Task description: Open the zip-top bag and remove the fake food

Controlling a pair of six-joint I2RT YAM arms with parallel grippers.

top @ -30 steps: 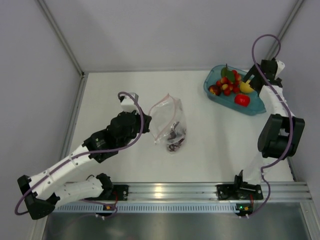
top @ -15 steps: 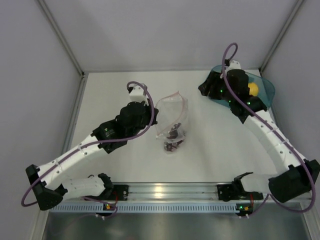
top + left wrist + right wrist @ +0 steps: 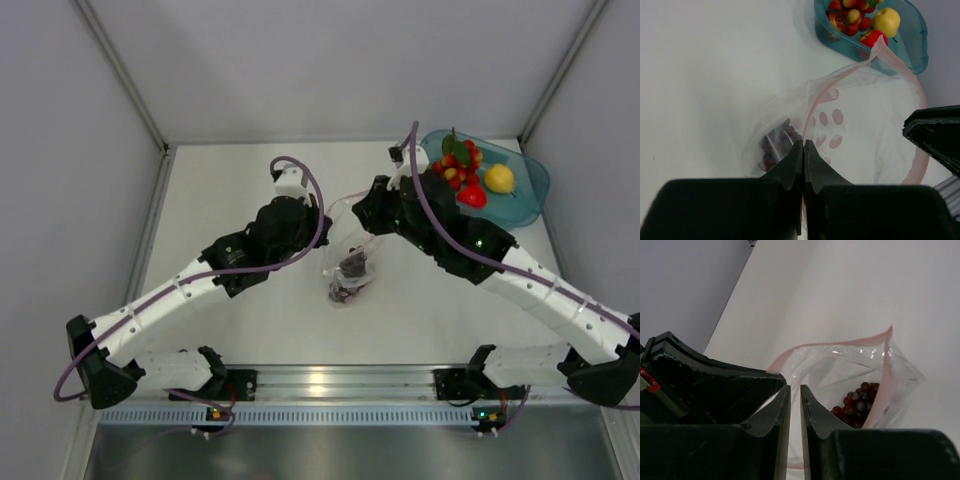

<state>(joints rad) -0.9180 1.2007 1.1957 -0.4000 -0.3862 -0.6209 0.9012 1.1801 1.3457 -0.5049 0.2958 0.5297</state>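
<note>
The zip-top bag (image 3: 350,248) stands in the middle of the table with its mouth held wide, its pink zip strip showing in both wrist views. A dark grape bunch (image 3: 350,272) of the fake food lies at its bottom (image 3: 857,400). My left gripper (image 3: 804,142) is shut on the bag's left rim (image 3: 865,115). My right gripper (image 3: 795,387) is at the opposite rim, its jaws closed to a thin slit with the bag's film (image 3: 850,365) beneath them. The lemon (image 3: 499,178), apple (image 3: 472,196) and berries (image 3: 455,162) lie in the teal tub (image 3: 533,180).
The teal tub (image 3: 920,47) sits at the back right, close behind my right arm. Grey walls close in the table on the left, back and right. An aluminium rail (image 3: 330,382) carrying the arm bases runs along the near edge.
My right arm swung from the tub over to the bag and its jaws closed above the rim. My left gripper carried the bag slightly right and back. The tub shifted a little right.
</note>
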